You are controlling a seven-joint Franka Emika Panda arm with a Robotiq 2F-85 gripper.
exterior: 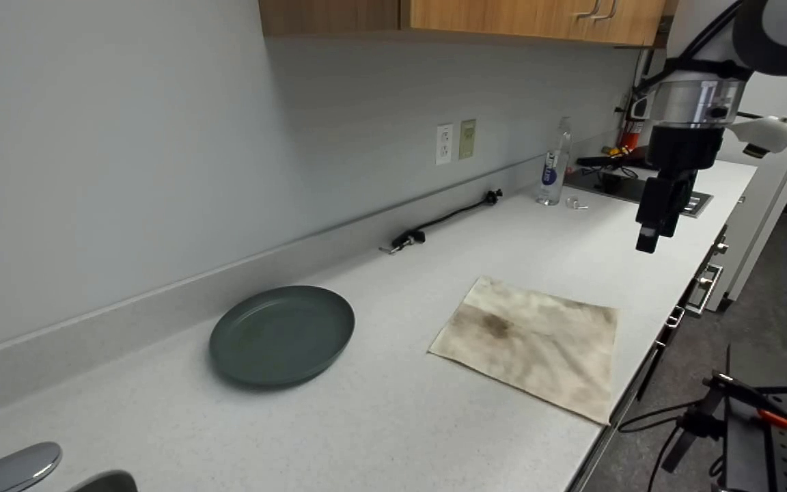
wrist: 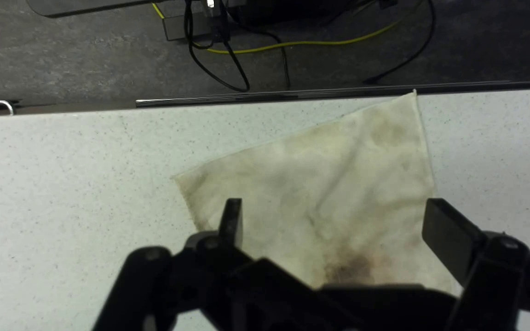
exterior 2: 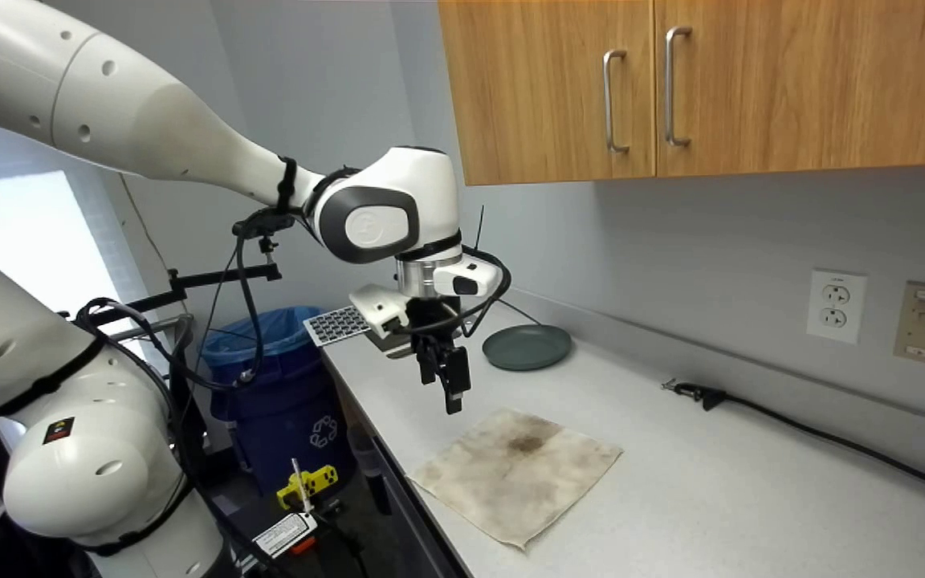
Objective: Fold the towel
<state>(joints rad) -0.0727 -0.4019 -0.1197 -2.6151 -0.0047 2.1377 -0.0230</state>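
Fingers [wrist: 451, 239] wide apart, gripping nothing, above the bench [exterior: 400, 424]; in an exterior view, the stained cream towel [exterior: 537, 342] lies spread flat between seven and eight o'clock from them, a dark green plate [exterior: 282, 335] at the towel's nine o'clock

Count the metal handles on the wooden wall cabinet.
2: in an exterior view, the left handle on the left door, the right handle on the right door. Others may lie beyond the frame.

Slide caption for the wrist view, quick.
Stained towel lying unfolded on the counter, seen past the open end effector.
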